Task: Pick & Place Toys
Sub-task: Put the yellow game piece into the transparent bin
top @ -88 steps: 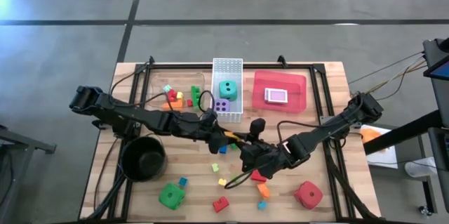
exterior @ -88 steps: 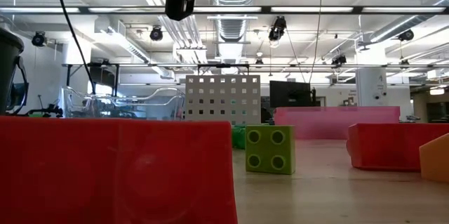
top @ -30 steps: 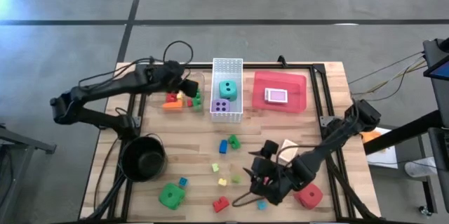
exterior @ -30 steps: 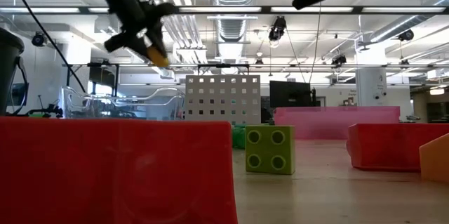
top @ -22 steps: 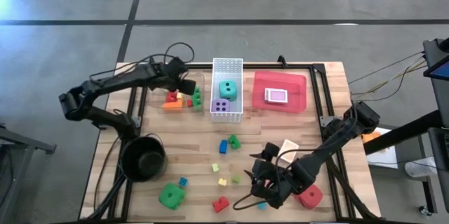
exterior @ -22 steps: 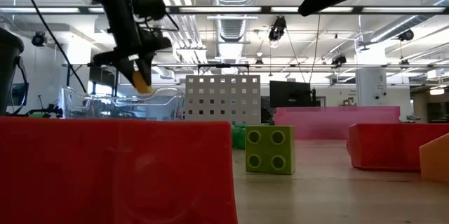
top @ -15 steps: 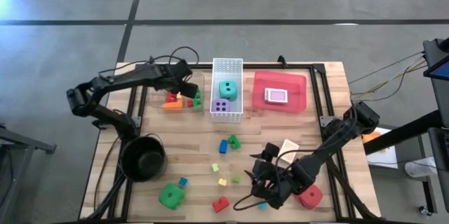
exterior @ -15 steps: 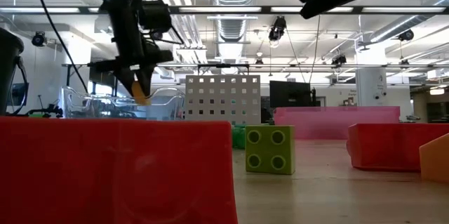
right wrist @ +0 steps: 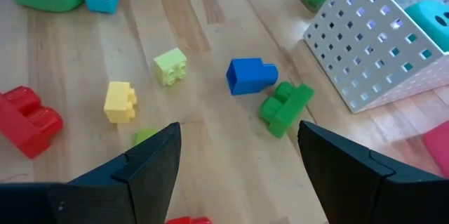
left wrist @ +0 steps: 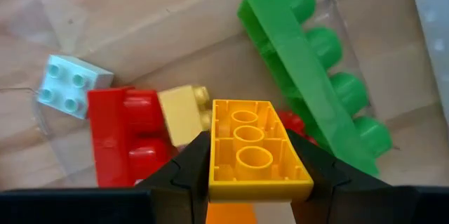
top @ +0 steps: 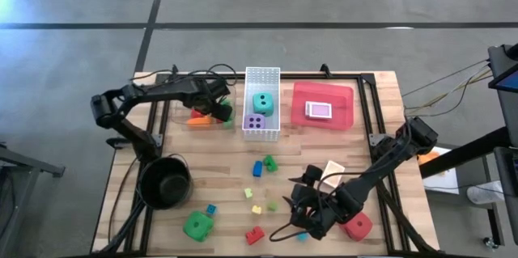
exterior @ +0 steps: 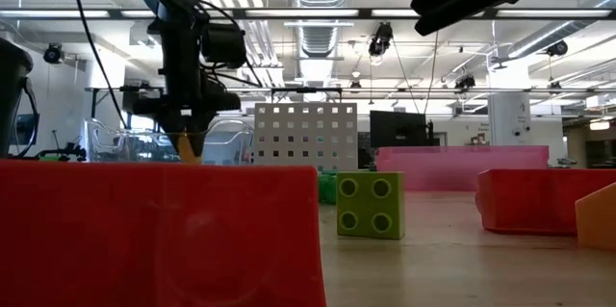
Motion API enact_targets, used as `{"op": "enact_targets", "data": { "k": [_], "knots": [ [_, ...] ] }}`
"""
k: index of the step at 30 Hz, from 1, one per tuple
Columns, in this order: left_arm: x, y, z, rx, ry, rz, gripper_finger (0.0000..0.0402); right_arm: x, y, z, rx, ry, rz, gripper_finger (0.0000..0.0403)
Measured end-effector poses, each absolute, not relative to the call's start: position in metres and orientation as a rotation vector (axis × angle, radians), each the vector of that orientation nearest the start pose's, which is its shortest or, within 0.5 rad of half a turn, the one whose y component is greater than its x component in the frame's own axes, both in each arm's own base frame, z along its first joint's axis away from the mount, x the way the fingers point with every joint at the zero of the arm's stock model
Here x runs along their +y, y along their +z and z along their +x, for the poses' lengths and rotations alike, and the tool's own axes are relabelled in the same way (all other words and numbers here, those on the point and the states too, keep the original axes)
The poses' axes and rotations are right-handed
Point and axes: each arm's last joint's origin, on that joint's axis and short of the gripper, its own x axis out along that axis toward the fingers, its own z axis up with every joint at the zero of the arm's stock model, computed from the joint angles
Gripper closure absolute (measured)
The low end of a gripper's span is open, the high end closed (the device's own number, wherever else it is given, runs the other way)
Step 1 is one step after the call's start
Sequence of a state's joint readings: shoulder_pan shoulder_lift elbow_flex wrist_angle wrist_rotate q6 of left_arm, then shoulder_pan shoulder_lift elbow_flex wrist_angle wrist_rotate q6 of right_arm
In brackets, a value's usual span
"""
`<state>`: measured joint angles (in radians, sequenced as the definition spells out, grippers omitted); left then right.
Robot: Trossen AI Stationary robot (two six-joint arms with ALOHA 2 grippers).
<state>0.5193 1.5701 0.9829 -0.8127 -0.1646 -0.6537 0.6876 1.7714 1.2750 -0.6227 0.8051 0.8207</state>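
My left gripper (top: pixel 220 112) is over the clear bin (top: pixel 180 100) at the table's far left, shut on an orange brick (left wrist: pixel 252 147). Under it in the bin lie a long green brick (left wrist: pixel 309 76), red bricks (left wrist: pixel 126 140), a yellow one (left wrist: pixel 181 114) and a pale blue one (left wrist: pixel 70 83). My right gripper (right wrist: pixel 238 175) hangs open over the table's near middle, above loose bricks: blue (right wrist: pixel 249 75), green (right wrist: pixel 284 108) and yellow (right wrist: pixel 119 102). A green die (top: pixel 197 226) and a red die (top: pixel 356 226) sit near the front edge. My left gripper pinches the orange brick's two long sides (left wrist: pixel 219 164) between its two fingers, which lie along the brick. The fingers come from above, pointing steeply down. The brick's free end (exterior: pixel 190 153) sticks out below the fingertips, at the height of the bin's rim.
A white perforated basket (top: pixel 261 74) holds a teal die and a purple die. The red tray (top: pixel 344 104) to its right holds a card pack (top: pixel 319 111). A round black pot (top: pixel 166 181) stands at the near left. Cables and a black frame run along the table's sides.
My left gripper has come down toward the clear bin with the orange brick and tipped over until it points steeply down. The brick's free end has sunk to the bin's rim.
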Motion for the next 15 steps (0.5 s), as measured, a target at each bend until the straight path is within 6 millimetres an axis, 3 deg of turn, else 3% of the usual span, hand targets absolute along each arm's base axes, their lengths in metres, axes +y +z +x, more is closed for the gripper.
{"op": "enact_targets", "data": {
  "k": [15],
  "knots": [
    [0.139, 0.174, 0.24, 1.233, 1.014, -0.764, 0.0265, 0.208, 0.215, 0.286, 0.703, -0.42, 0.017, 0.0122]
  ]
}}
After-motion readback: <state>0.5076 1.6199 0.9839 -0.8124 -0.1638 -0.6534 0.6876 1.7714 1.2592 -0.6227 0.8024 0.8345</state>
